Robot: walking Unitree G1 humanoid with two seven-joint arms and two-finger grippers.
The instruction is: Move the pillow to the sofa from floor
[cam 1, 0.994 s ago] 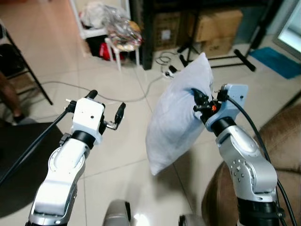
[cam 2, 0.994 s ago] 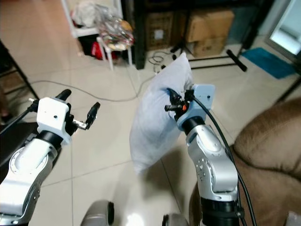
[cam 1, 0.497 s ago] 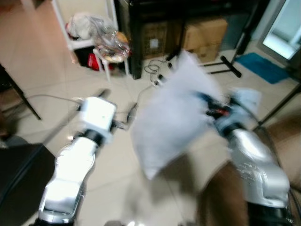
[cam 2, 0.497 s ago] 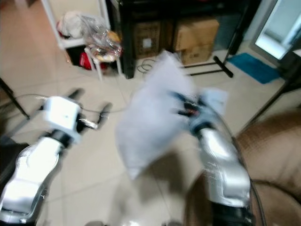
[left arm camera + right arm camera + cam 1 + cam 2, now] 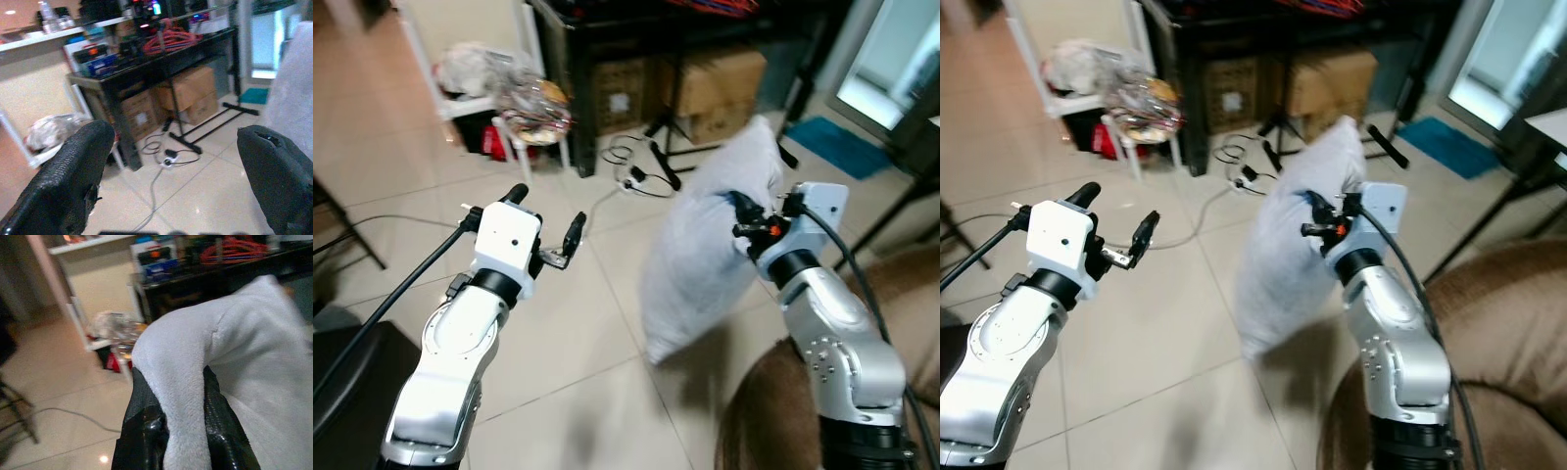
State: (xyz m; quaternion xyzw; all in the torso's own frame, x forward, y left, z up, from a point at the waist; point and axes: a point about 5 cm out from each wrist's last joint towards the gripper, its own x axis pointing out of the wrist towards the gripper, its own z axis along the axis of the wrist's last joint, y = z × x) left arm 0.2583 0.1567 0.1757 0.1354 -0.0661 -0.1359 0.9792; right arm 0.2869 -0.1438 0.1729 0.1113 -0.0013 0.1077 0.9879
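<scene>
A pale grey-white pillow hangs clear of the tiled floor, pinched near its top edge by my right gripper, which is shut on it. In the right wrist view the fabric bulges up between the two black fingers. The brown sofa lies at the lower right, beside and below my right arm. My left gripper is held up on the left, open with nothing between its fingers, well apart from the pillow.
A black table with cardboard boxes under it stands ahead. Cables and a power strip lie on the floor, with a black stand's legs near them. A white shelf and a stool with bags stand at the left.
The camera has swung to the right, so the whole scene has shifted. The pillow stays pinched in my right gripper and now hangs closer to the sofa. My left gripper remains open.
</scene>
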